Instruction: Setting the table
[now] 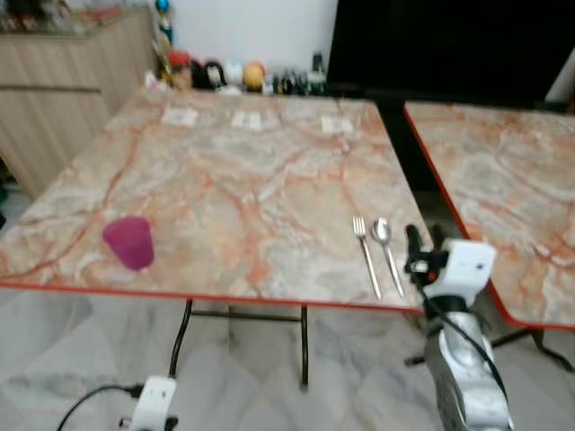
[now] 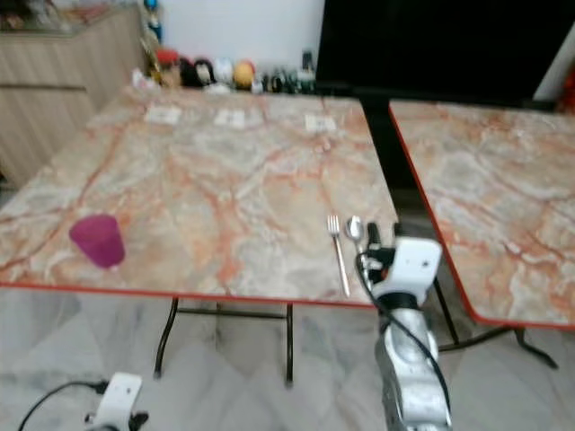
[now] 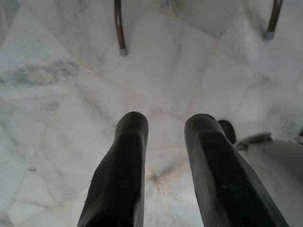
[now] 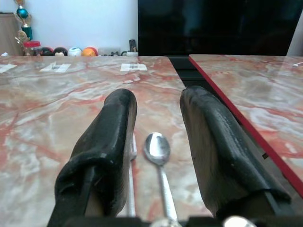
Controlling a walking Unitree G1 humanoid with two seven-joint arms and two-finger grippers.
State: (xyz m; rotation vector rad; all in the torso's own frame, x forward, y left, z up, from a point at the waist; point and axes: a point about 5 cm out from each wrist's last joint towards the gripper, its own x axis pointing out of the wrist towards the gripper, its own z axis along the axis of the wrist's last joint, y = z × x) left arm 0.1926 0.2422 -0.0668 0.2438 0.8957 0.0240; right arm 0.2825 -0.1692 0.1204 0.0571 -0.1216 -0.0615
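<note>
A silver fork (image 1: 367, 254) and a silver spoon (image 1: 387, 251) lie side by side near the front right edge of the marble table (image 1: 243, 180). A purple cup (image 1: 129, 241) stands near the table's front left edge. My right gripper (image 1: 422, 241) hovers open just at the table's front edge, right of the spoon (image 4: 157, 150), with nothing between its fingers (image 4: 106, 142). The fork's handle (image 4: 130, 189) runs beside one finger. My left gripper (image 3: 165, 123) hangs low and open over the floor.
A second marble table (image 1: 503, 180) stands to the right across a narrow gap. White cards (image 1: 252, 119) lie along the far edge, with balls and jars (image 1: 234, 74) behind. A wooden cabinet (image 1: 63, 81) is at far left. Table legs (image 1: 243, 337) stand below.
</note>
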